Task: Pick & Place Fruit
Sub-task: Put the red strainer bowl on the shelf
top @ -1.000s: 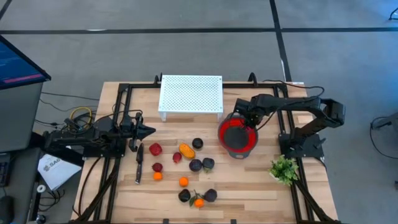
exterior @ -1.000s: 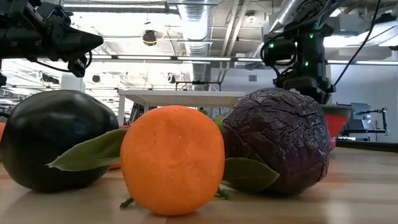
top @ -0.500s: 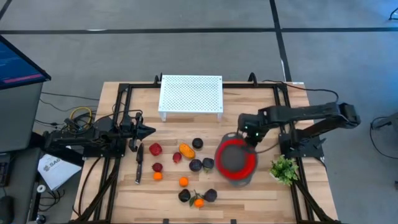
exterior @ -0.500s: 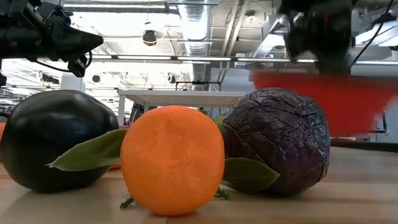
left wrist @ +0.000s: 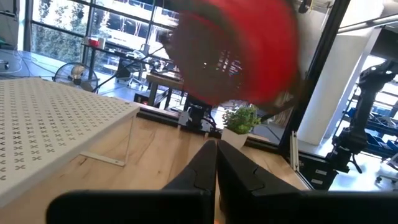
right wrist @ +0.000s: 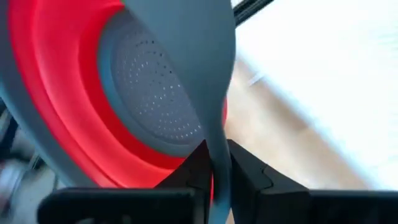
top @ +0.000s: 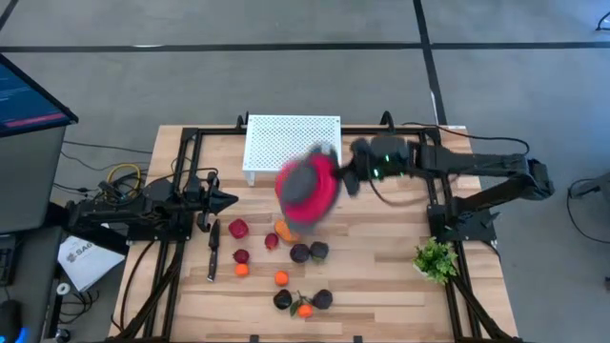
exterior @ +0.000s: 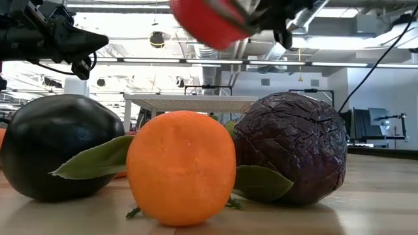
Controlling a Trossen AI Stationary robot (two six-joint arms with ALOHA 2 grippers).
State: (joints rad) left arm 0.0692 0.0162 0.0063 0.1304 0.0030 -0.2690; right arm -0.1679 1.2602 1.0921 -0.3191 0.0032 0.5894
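The right gripper is clamped on the grey rim of a red round colander-like bowl, its two dark fingers pinching the thin rim between them, as the right wrist view shows, with the bowl's grey perforated bottom facing the camera. The bowl hangs in the air, tipped on its side, on the far side of this gripper from the arm's base, over the bench's middle, just in front of a white perforated metal stand; in the low view the bowl shows high above the bench, blurred. Below and beyond the held bowl the toy fruit lies scattered on the wooden bench: an oblong orange-yellow piece partly under the bowl's edge, three red pieces, several dark purple-black round ones, and small orange balls, all resting on the bench and none in the bowl. Nearest the bench's front edge a cluster of a black round fruit, an orange ball with green leaves and a wrinkled dark purple fruit sit touching one another. A green leafy sprig stands near the right arm's base, well apart from the fruit. The left gripper waits with its fingers pressed together and holding nothing, raised at the bench's left side, pointing toward the fruit, the nearest red piece just beyond its tip.
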